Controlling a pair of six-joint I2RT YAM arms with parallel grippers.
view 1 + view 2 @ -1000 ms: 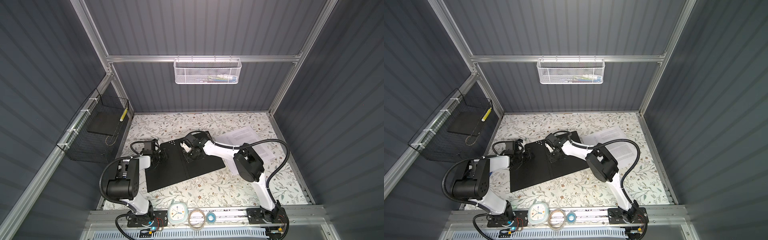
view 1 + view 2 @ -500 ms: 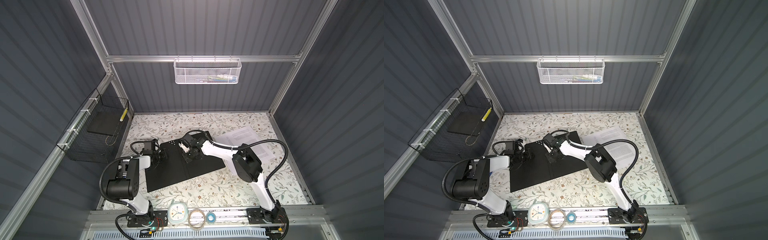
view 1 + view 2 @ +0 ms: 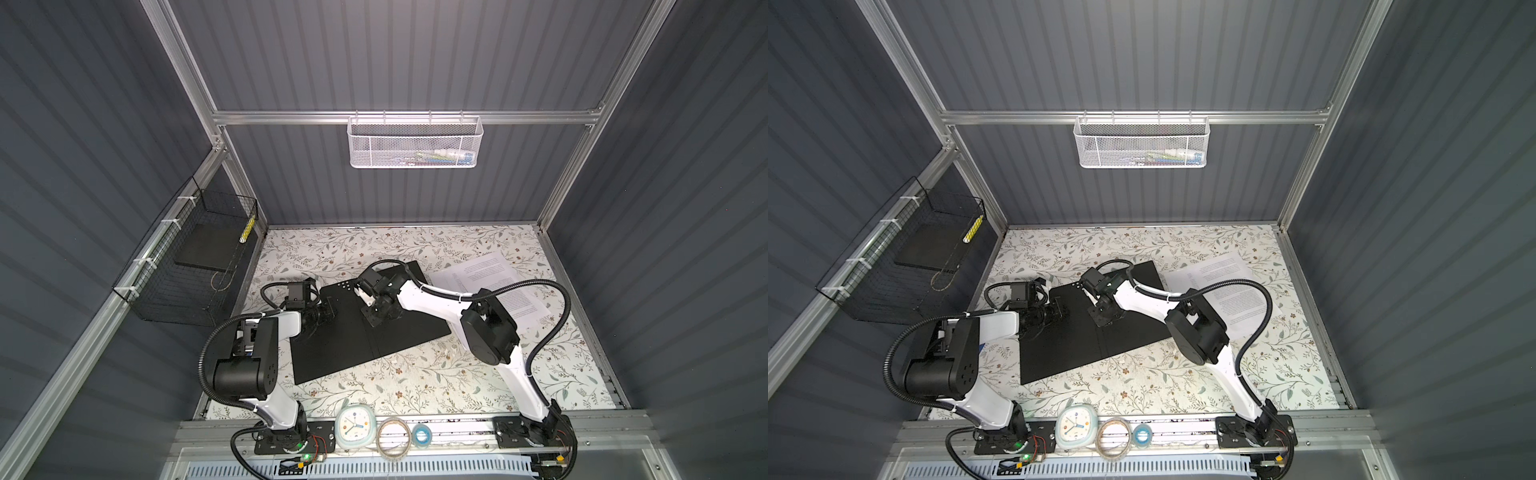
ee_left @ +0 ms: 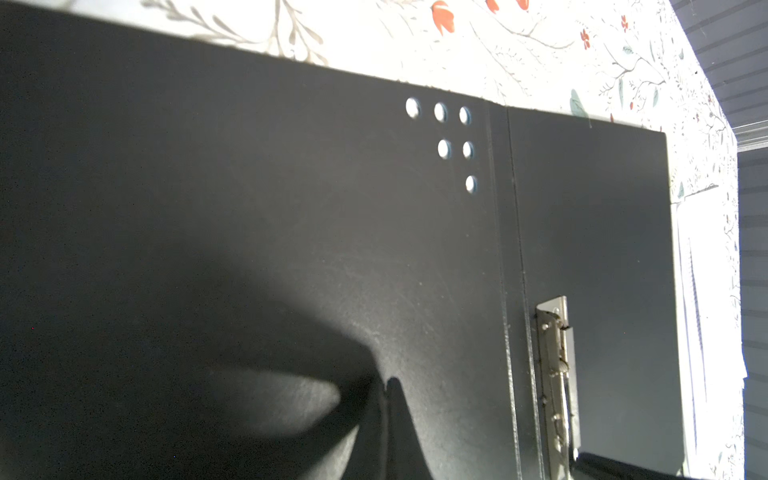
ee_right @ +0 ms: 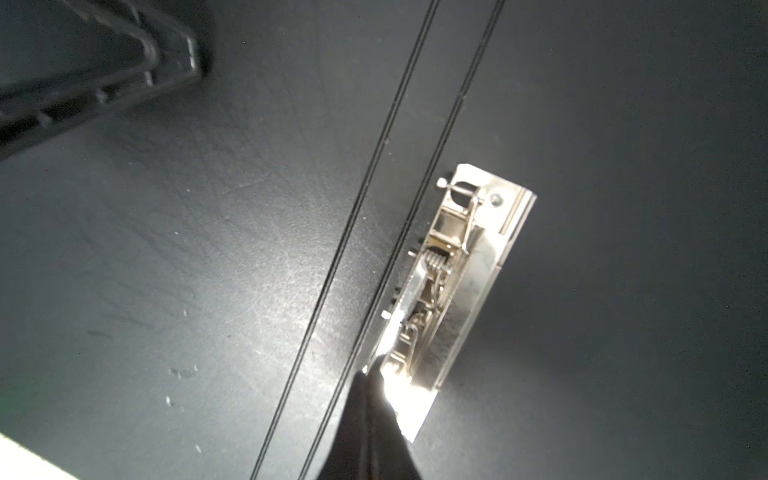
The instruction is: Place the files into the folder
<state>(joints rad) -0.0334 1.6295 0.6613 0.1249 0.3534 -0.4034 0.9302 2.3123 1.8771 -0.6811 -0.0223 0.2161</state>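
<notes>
The folder (image 3: 353, 345) (image 3: 1067, 349) lies open on the floral table with its black inside up. Its metal clamp (image 5: 469, 266) (image 4: 555, 374) sits beside the spine creases. The files (image 3: 490, 274) (image 3: 1229, 274), white printed sheets, lie on the table to the right of the folder, partly under my right arm. My left gripper (image 4: 388, 380) (image 3: 328, 312) is shut and empty, its tips down on the folder's left cover. The right gripper (image 5: 368, 372) (image 3: 371, 321) is shut too, with its tips against the near end of the clamp.
A black wire basket (image 3: 195, 266) hangs on the left wall and a white mesh basket (image 3: 413, 143) on the back wall. A small clock (image 3: 353, 426) and two tape rolls (image 3: 394, 434) lie on the front rail. Several punched holes (image 4: 442, 133) mark the left cover.
The right gripper has closed its last bit and shifted slightly left along the folder to the clamp. The left gripper and the files have not moved.
</notes>
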